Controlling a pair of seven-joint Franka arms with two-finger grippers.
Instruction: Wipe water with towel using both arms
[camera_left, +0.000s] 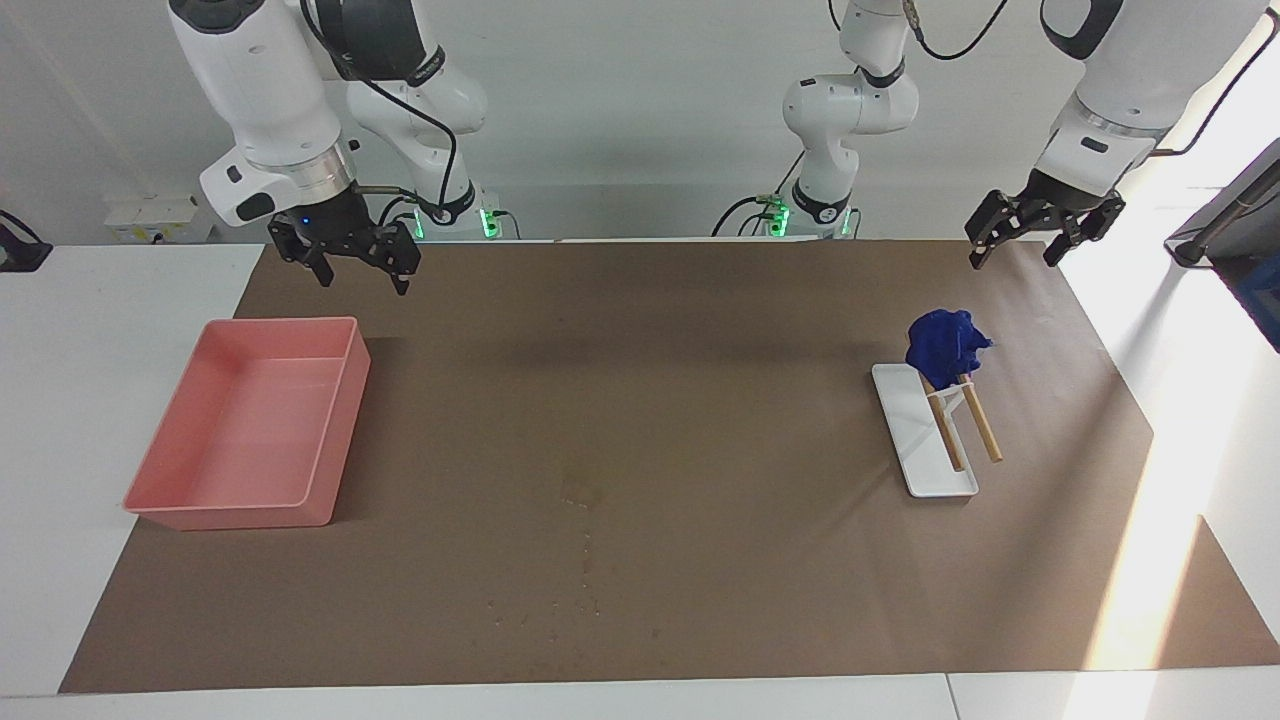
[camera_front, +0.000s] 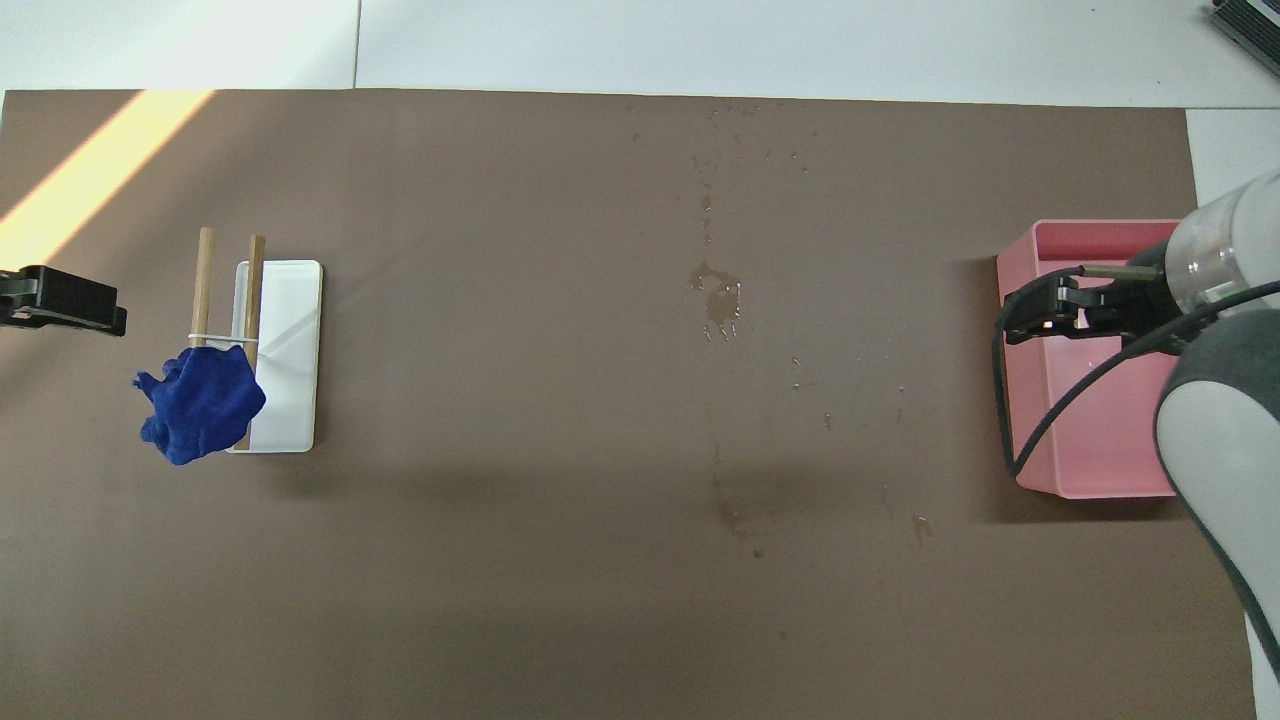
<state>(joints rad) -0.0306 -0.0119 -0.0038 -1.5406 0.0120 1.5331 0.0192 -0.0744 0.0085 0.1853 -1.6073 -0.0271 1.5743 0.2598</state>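
Towel (camera_left: 945, 343), one, on one rack (camera_left: 962, 415); left end effector (camera_left: 1018, 248) and right end effector (camera_left: 362, 272) open, empty.

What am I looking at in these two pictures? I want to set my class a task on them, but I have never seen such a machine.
Two white robot arms stand at a table covered by a brown mat. One picture faces them from across the table; the other looks down from above their end. The left gripper and right gripper hang open in the air, holding nothing. On the mat lie a blue towel, draped on a small wooden rack with a white base, an empty pink tray, and near the middle a small spill of water with scattered drops. The towel is meant for wiping it.
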